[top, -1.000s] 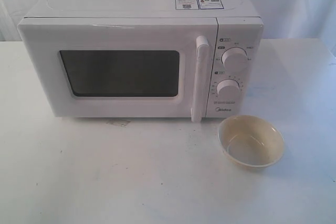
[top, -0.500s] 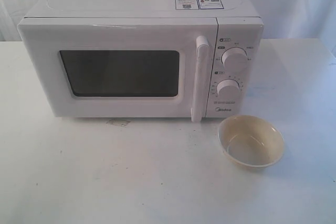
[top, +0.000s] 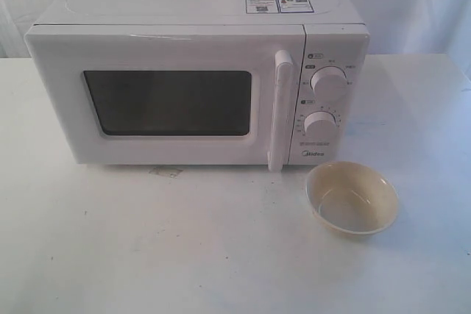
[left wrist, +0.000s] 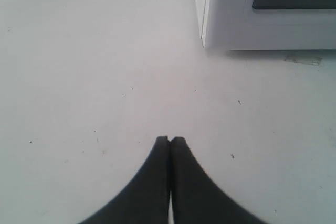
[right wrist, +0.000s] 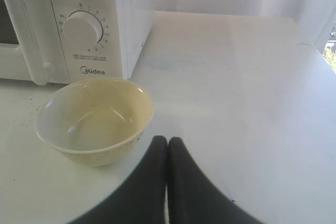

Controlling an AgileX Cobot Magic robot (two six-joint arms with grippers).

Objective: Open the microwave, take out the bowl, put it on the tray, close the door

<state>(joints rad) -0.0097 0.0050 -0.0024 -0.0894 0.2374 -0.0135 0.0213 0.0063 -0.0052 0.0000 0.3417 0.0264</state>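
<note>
My left hand (left wrist: pixel 169 140) and right hand (right wrist: pixel 167 140) are pinched closed, empty; the microwave (top: pixel 199 5) stretches sideways across the table (top: pixel 184 248), door (top: pixel 165 49) shut, bowl (top: pixel 352 198) mouth-up just before its control panel (top: pixel 335 49).

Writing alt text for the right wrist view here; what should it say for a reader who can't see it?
The right gripper, jaws shut and holding nothing, points across a white table close beside an empty cream bowl without touching it. The bowl stands upright on the table just in front of a white microwave, at its knob end.
</note>
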